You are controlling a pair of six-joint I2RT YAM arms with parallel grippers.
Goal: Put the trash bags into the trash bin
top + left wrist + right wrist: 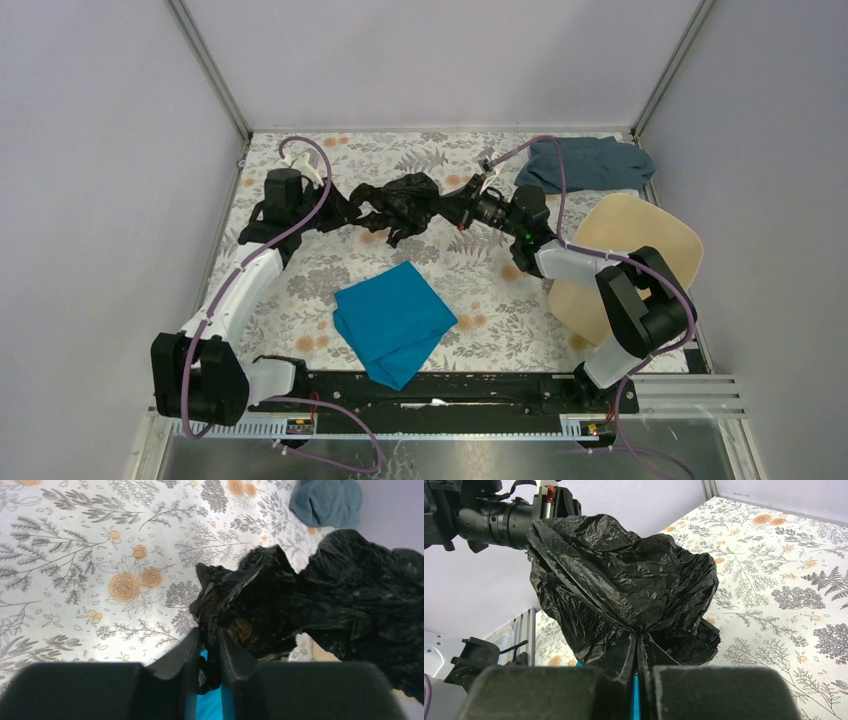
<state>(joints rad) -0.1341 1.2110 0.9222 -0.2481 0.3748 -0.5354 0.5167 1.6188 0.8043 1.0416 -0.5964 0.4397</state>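
The black trash bag (405, 203) hangs bunched above the far middle of the table, stretched between my two grippers. My left gripper (358, 206) is shut on a twisted strand at the bag's left end, seen between its jaws in the left wrist view (210, 641). My right gripper (452, 207) is shut on the bag's right end; in the right wrist view (639, 642) its jaws pinch a fold under the bag's crumpled bulk (624, 580). The cream-beige trash bin (640, 228) is at the right, partly hidden behind my right arm.
A bright blue cloth (393, 320) lies folded at the near middle. A grey-blue cloth (590, 163) lies at the far right corner, also in the left wrist view (327, 502). Walls enclose the flowered table (300, 270) on three sides.
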